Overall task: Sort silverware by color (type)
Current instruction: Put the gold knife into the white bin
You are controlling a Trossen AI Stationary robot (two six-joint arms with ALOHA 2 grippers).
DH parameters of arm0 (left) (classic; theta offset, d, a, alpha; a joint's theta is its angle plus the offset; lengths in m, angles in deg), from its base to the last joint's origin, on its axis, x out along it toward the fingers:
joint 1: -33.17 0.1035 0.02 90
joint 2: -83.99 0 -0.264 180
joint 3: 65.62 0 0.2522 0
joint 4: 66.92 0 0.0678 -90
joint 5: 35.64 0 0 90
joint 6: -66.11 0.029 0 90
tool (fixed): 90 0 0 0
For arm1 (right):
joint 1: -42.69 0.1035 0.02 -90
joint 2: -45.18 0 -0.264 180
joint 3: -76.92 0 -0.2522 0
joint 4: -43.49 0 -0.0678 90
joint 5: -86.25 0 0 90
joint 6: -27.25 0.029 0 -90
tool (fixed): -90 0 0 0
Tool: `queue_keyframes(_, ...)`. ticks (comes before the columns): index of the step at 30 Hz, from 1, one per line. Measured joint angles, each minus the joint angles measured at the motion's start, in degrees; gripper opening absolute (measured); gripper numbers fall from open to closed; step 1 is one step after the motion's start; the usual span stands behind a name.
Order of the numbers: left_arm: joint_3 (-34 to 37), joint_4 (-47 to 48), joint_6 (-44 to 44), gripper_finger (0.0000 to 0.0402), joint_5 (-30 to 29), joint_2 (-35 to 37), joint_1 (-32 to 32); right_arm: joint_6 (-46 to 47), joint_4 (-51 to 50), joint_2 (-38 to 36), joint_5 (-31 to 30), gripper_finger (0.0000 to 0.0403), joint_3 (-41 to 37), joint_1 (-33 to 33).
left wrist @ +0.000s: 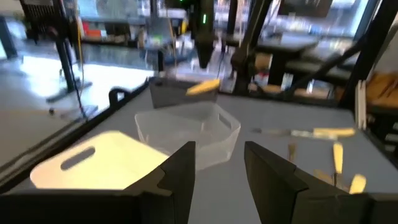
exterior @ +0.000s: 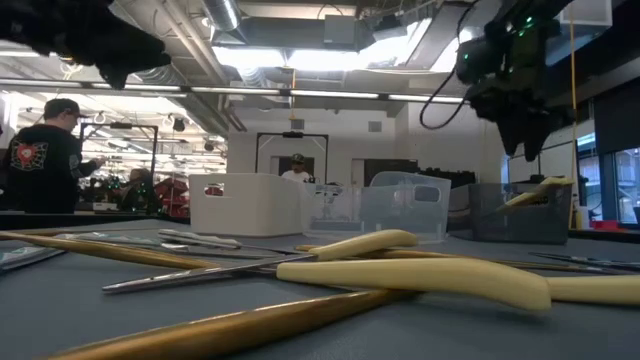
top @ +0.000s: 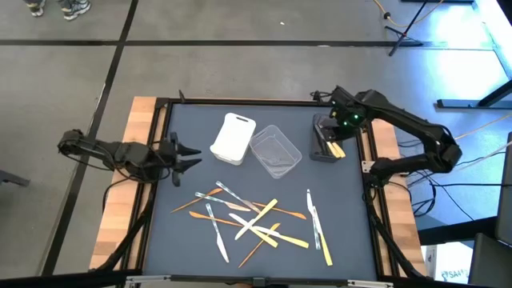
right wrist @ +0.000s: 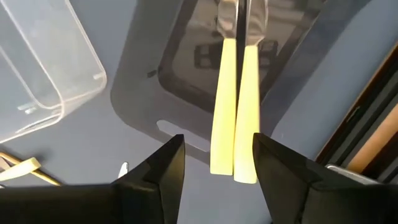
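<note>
In the right wrist view, the two yellow utensils [right wrist: 236, 106] in the dark grey tub [right wrist: 186, 81] have their heads blurred, so their type cannot be told.

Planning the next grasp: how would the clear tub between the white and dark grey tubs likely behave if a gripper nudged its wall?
The clear tub looks thin-walled and empty, so it is probably light and would slide on the smooth mat rather than resist. Low and wide, it seems unlikely to tip. It already touches the white tub, so a push that way would probably shift both.
</note>
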Motion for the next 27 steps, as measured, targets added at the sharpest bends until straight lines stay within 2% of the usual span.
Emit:
queue_keyframes(3, -5.1, 4.5, -2.6, 0.0132, 0.6, -6.8, 0.0, 1.1, 0.8, -3.0, -2.2, 0.0175, 0.0, 0.0)
queue_keyframes(6, -11.7, 13.0, -8.0, 0.0132, 3.2, -14.1, 0.0, 1.6, 1.9, -6.1, -3.5, 0.0175, 0.0, 0.0)
queue_keyframes(13, -24.8, 32.6, -23.3, 0.0132, 14.3, -30.2, -0.2, 1.7, 5.5, -13.0, -7.7, 0.0175, 0.0, 2.0)
queue_keyframes(16, -27.3, 37.2, -28.3, 0.0132, 19.5, -36.1, -1.2, 2.1, 6.9, -15.7, -11.0, 0.0175, 0.0, 5.7)
queue_keyframes(22, -27.7, 38.0, -35.6, 0.0132, 28.8, -46.0, -4.3, 5.9, 10.0, -17.9, -18.0, 0.0175, 0.0, 16.8)
queue_keyframes(27, -27.7, 38.0, -39.7, 0.0132, 32.0, -53.0, -7.6, 8.4, 12.3, -17.8, -24.1, 0.0175, 0.0, 26.1)
